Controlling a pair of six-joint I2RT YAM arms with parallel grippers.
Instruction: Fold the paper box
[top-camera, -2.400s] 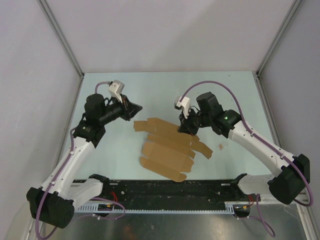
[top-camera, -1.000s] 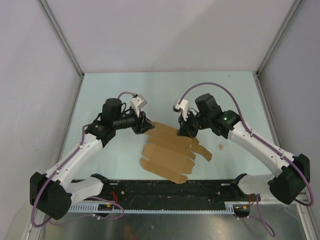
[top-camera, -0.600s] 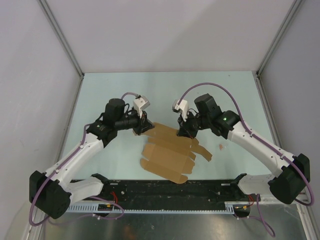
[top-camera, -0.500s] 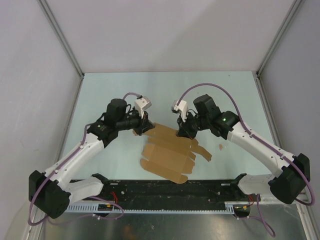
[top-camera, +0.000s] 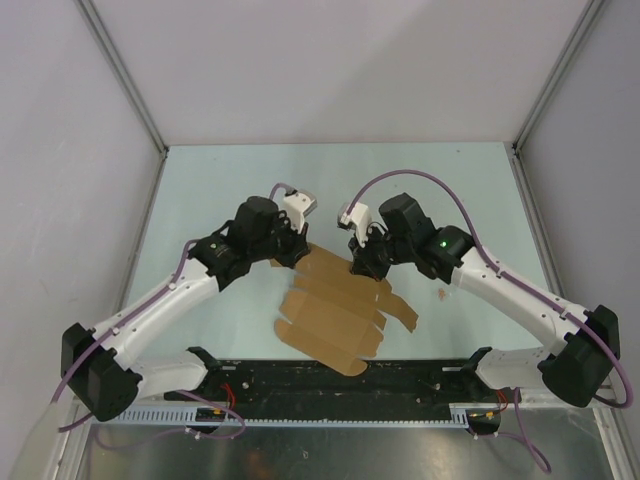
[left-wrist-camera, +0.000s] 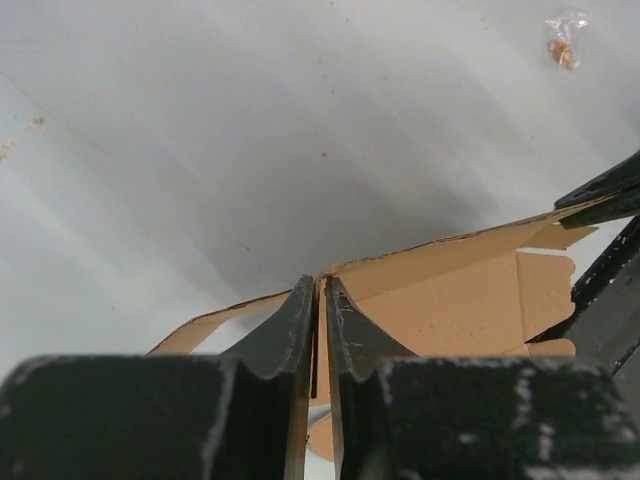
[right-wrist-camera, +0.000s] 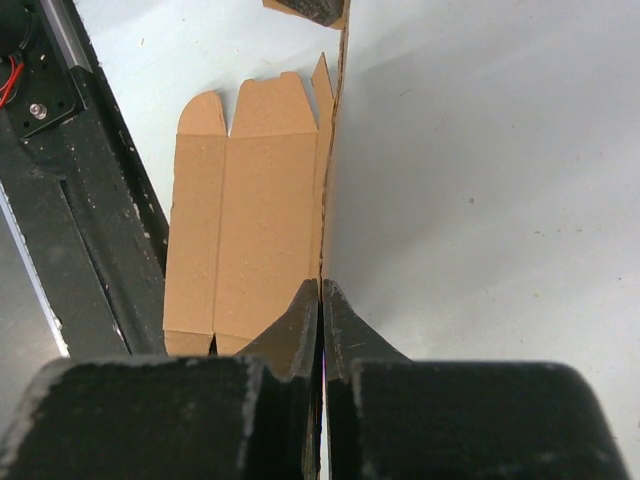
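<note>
A flat brown die-cut cardboard sheet, the paper box (top-camera: 335, 305), lies unfolded on the pale green table (top-camera: 200, 190), with its far edge raised between the two arms. The left gripper (left-wrist-camera: 320, 292) pinches that raised edge at one end between its black fingers. The right gripper (right-wrist-camera: 321, 290) has its fingers pressed tight on the same thin edge at the other end. The rest of the sheet spreads from both sets of fingertips toward the black rail (top-camera: 330, 385).

plain brown flat cardboard paper box (top-camera: 335, 310), no print, on pale mint-green tabletop (top-camera: 230, 170). at box's far edge: scuffed black left gripper (left-wrist-camera: 320, 290) & right gripper (right-wrist-camera: 320, 288); purple cables (top-camera: 405, 172).
</note>
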